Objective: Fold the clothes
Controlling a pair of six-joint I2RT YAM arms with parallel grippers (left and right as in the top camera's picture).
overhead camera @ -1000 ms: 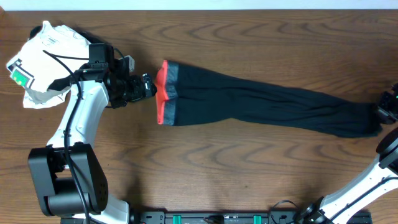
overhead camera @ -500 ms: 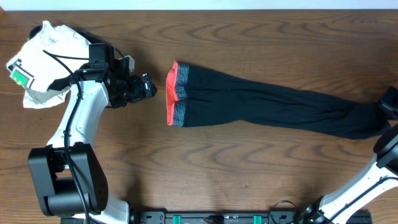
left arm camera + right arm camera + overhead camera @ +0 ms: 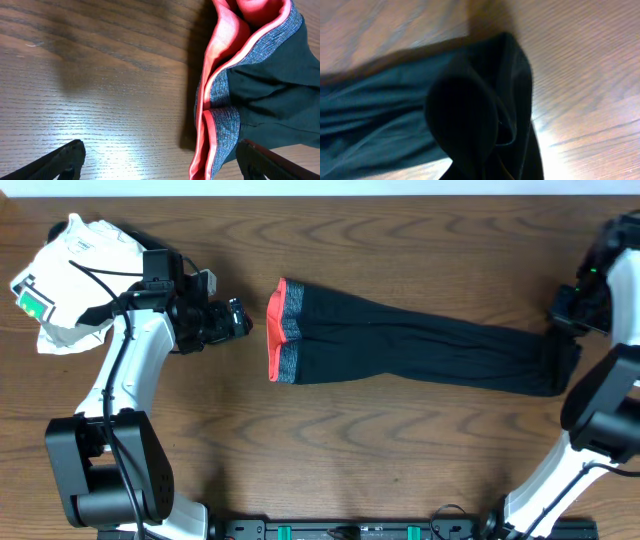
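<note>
- The clothes [image 3: 400, 340] lie stretched out long across the table [image 3: 350, 460]. The grey waistband [image 3: 285, 330], with its red-orange edge, is the left end of them, and the dark legs trail off to the right.
- Left of the waistband, close by but not touching, the left gripper [image 3: 240, 320] points at the hem with its jaws spread wide and nothing between them. In the left wrist view both fingers [image 3: 60, 160] frame bare wood, and the waistband sits just ahead on the right.
- That pose looks like a wait. The left arm seems to have let the waistband lie flat as the fixed end of the fold, and it is lined up to take hold if needed.
- At the end far from the waistband, the right gripper [image 3: 563, 320] is clamped together. The leg ends bunch and rise towards it.
- In the right wrist view black fabric fills the space in front of the camera and hides the fingertips, so the grip on the leg ends is a judgement, though a likely one.
- Holding that end raised would let the legs be carried over towards the waistband, halving the length.
- Beyond the left arm, well away from the waistband, a white garment [image 3: 70, 275] sits crumpled and plays no part.
</note>
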